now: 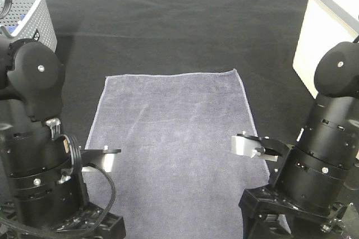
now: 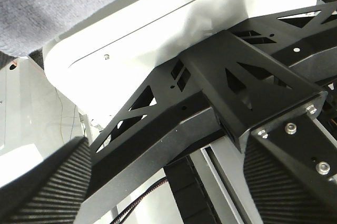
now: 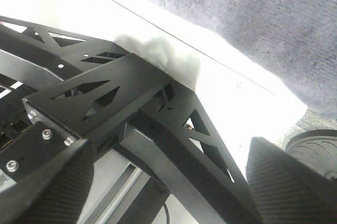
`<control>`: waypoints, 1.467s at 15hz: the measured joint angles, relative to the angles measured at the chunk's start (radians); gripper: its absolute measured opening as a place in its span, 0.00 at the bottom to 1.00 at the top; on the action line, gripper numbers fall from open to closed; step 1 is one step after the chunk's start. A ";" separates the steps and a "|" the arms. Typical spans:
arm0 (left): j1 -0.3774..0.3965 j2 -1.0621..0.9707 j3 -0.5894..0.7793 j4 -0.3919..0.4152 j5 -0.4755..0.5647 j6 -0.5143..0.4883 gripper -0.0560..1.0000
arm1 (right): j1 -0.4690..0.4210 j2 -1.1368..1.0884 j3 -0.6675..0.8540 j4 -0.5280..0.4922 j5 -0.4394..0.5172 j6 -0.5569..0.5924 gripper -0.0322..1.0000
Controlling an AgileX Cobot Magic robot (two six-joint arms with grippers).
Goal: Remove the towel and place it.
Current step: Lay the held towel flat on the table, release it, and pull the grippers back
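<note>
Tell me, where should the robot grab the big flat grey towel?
Probably at the long side hems of the greyish-lavender terry towel, which lies spread flat on the black cloth, so its middle offers nothing to pinch. The left tool could come from its left, the right tool from its right.

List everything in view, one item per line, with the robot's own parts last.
towel: one, greyish-lavender, spread flat on the table cloth between the two arms
table cloth: one, black, covering the table
basket: one, grey and perforated, far left corner
container: one, white, far right side, partly out of view
frame: one, black metal struts, below the white table edge, seen in both wrist views
left arm: one, black, near left
right arm: one, black, near right
left tool: one, open and empty, off the towel, over the near table edge
right tool: one, open and empty, off the towel, over the near table edge
</note>
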 joint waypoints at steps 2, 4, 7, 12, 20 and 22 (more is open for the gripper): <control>0.000 0.000 0.000 0.000 0.000 -0.007 0.77 | 0.000 0.000 0.000 0.000 0.001 0.000 0.79; 0.000 0.001 -0.009 0.000 0.017 -0.007 0.77 | 0.000 -0.029 -0.010 -0.006 0.003 0.001 0.79; 0.000 -0.003 -0.090 0.029 0.065 0.017 0.77 | 0.000 -0.080 -0.106 -0.051 0.003 0.053 0.79; 0.000 -0.035 -0.352 0.366 0.057 -0.103 0.77 | 0.000 -0.110 -0.387 -0.279 0.049 0.198 0.79; 0.264 -0.035 -0.591 0.504 -0.048 -0.173 0.77 | -0.194 -0.062 -0.716 -0.374 0.097 0.268 0.79; 0.367 -0.033 -0.591 0.424 -0.078 -0.101 0.77 | -0.238 0.011 -0.800 -0.371 0.138 0.247 0.81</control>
